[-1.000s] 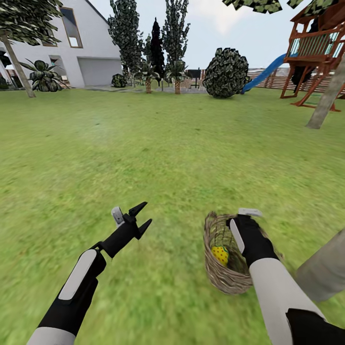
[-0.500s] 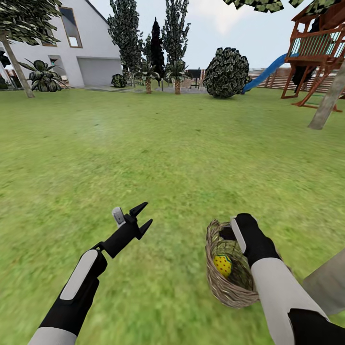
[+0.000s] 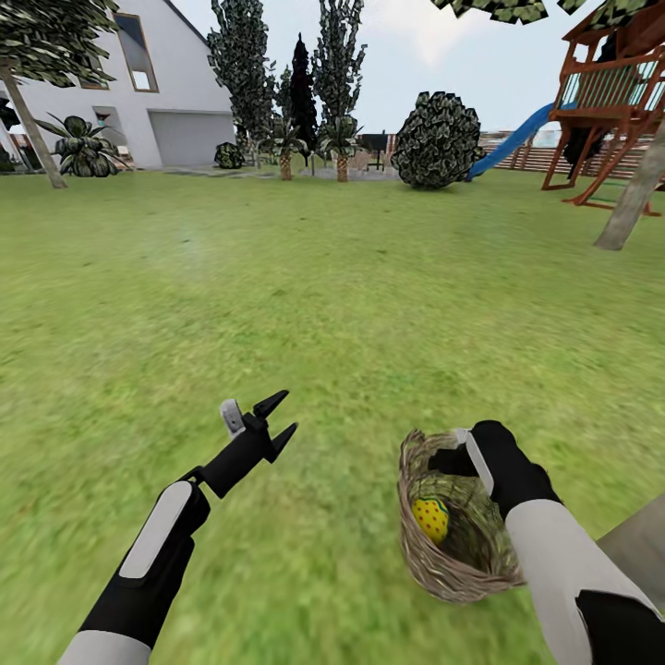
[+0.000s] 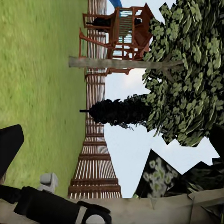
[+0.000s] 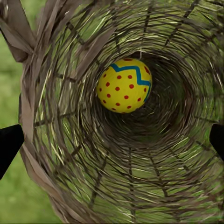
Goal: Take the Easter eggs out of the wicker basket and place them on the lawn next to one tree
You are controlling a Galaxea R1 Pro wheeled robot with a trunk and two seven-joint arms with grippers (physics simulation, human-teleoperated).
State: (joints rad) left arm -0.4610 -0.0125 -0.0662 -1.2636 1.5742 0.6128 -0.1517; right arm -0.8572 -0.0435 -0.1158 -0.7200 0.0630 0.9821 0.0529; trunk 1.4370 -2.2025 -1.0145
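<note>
The wicker basket (image 3: 453, 545) stands upright on the lawn (image 3: 332, 305), low and right in the head view. One yellow Easter egg (image 3: 430, 518) with red dots and a blue zigzag rests inside (image 5: 124, 85). Other eggs are hidden or out of view. My right gripper (image 5: 113, 142) is at the basket's mouth, open, with its fingertips (image 5: 9, 145) wide apart at either side of the rim. My left gripper (image 3: 282, 416) hangs open and empty over the grass, left of the basket. A pale grey tree trunk (image 3: 646, 545) rises just right of the basket.
Another pale trunk (image 3: 633, 199) stands further off at the right, before a wooden play tower (image 3: 610, 102) with a blue slide. A leaning tree (image 3: 32, 120), a white house (image 3: 157, 83), poplars, short palms and a round bush (image 3: 436, 140) line the far edge.
In the head view my right hand and the basket have slid down and to the right, and the near trunk has slipped toward the corner. The left arm has barely moved.
</note>
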